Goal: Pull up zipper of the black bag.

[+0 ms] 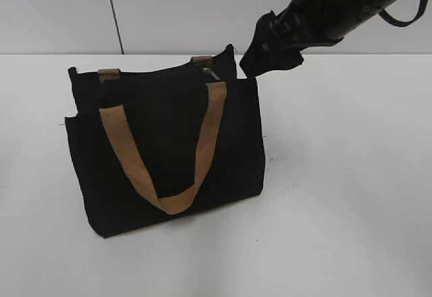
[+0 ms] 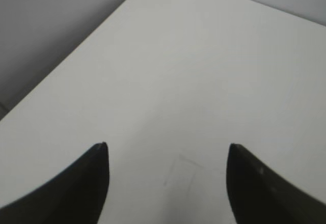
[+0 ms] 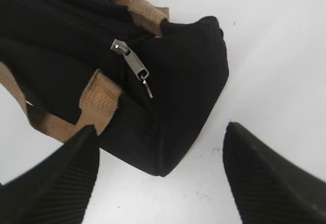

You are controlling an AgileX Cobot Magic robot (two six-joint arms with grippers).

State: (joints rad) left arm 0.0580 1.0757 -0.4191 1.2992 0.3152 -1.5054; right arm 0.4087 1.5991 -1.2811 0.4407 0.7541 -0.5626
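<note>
The black bag (image 1: 169, 148) stands upright on the white table, its tan webbing handle (image 1: 202, 142) hanging down the front. The zipper runs along its top edge, with the silver slider (image 1: 213, 74) near the right end. In the right wrist view the bag (image 3: 183, 71) lies below the jaws, and the silver slider (image 3: 130, 61) with its thin pull is plain. My right gripper (image 3: 160, 132) is open and empty, hovering above the bag's right end (image 1: 270, 47). My left gripper (image 2: 167, 147) is open and empty over bare table, out of the exterior view.
The white table (image 1: 337, 175) spreads around the bag. A grey wall (image 1: 169, 7) stands behind it. In the left wrist view the table's edge (image 2: 66, 66) runs diagonally at the upper left.
</note>
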